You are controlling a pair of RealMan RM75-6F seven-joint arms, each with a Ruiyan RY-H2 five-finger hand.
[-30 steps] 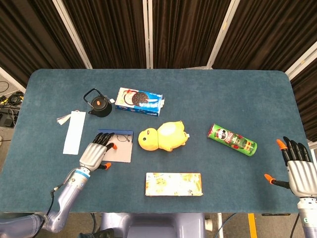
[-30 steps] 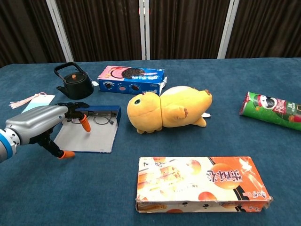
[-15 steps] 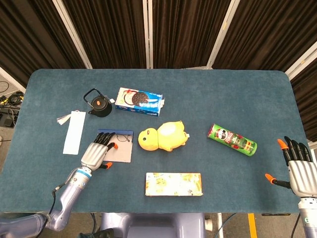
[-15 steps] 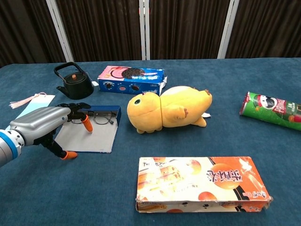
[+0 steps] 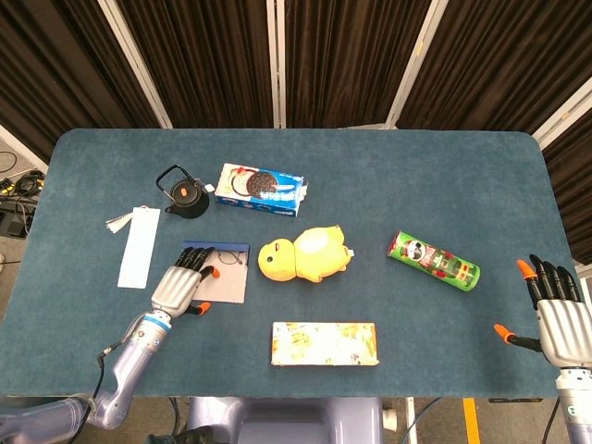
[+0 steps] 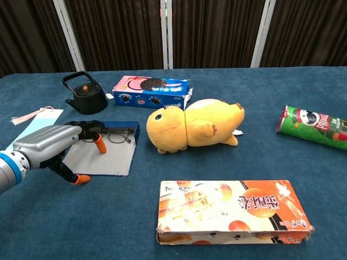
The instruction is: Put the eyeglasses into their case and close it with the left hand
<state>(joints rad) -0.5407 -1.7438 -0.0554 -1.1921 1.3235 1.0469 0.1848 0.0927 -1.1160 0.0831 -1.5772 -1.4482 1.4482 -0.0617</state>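
Note:
The open glasses case (image 5: pixel 228 283) (image 6: pixel 108 160) lies flat on the table's left side, grey lining up, blue wall at its far edge. The black-framed eyeglasses (image 5: pixel 229 256) (image 6: pixel 115 135) rest inside along that wall. My left hand (image 5: pixel 175 287) (image 6: pixel 46 145) is down at the case's left part, fingers stretched toward the glasses, thumb on the near side; it holds nothing. My right hand (image 5: pixel 556 316) stays spread at the table's right edge, empty, seen only in the head view.
A yellow plush duck (image 5: pixel 304 253) (image 6: pixel 194 125) lies just right of the case. A black teapot (image 5: pixel 183 192) (image 6: pixel 85 95), a cookie box (image 5: pixel 260 188) (image 6: pixel 151 90) and a white bookmark (image 5: pixel 140 245) sit behind and left. A printed box (image 5: pixel 325 343) (image 6: pixel 234 211) and a green chip can (image 5: pixel 433 260) (image 6: pixel 313 125) lie further right.
My left hand has crept slightly forward over the case toward the glasses. The right hand has barely moved.

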